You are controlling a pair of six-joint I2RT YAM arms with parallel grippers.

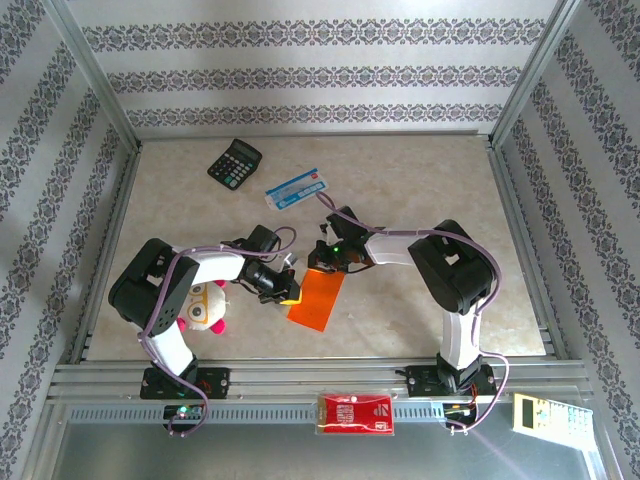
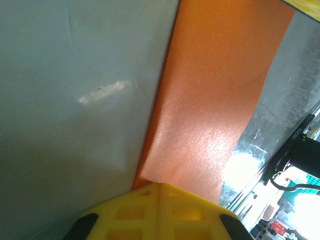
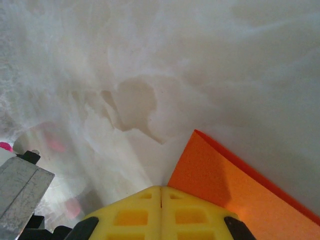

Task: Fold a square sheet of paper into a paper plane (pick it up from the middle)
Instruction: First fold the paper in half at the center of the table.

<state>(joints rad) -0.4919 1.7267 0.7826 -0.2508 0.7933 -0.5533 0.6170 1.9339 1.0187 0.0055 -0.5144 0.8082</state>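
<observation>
Your left claw (image 2: 160, 185) was clenched on one edge of the thin, bright orange sheet of paper (image 2: 215, 100). The sheet ran straight out ahead of its tips, doubled into a long strip, and seemed slightly raised off the pale marbled desk (image 2: 75, 125). Beyond it, your right claw (image 3: 161, 188) was clenched too, with the sheet's far corner just right of its tips. I could not tell whether it pinched the paper. For a clean crease, I judged you needed both layers' edges aligned before pressing along the fold.
</observation>
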